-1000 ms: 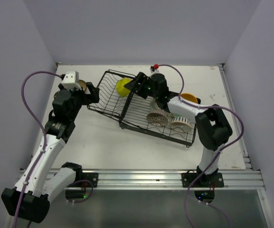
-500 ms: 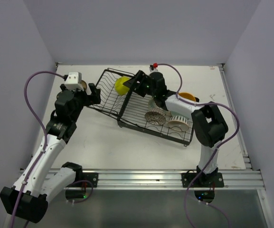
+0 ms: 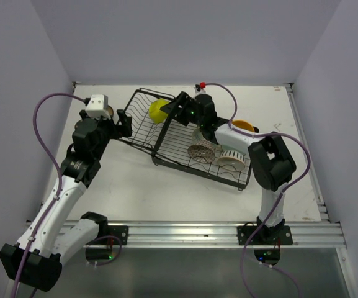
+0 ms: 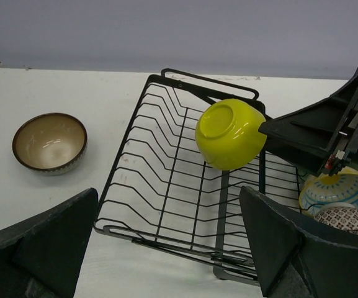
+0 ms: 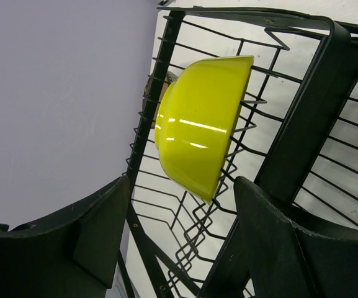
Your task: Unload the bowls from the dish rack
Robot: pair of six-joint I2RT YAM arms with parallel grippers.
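The black wire dish rack [image 3: 161, 144] lies across the table middle. A yellow-green bowl [image 3: 159, 110] stands on edge in its left, wavy-wire section [image 4: 140, 176]. My right gripper [image 3: 176, 112] is open, its fingers either side of the bowl's lower rim [image 5: 203, 121] without closing on it. My left gripper [image 3: 125, 122] is open and empty at the rack's left edge [image 4: 135, 230]. A brown-patterned bowl [image 3: 201, 153], a white ribbed bowl [image 3: 231, 159] and a pale teal bowl [image 4: 342, 191] sit in the basket section.
A brown bowl with a cream inside [image 4: 49, 142] stands on the table left of the rack. An orange-yellow bowl [image 3: 244, 126] sits in the rack's back right corner. Walls close the table's left, back and right sides.
My left gripper is still at the rack's left edge. The rack has shifted slightly up and left, and the yellow-green bowl and right gripper have moved a little left with it.
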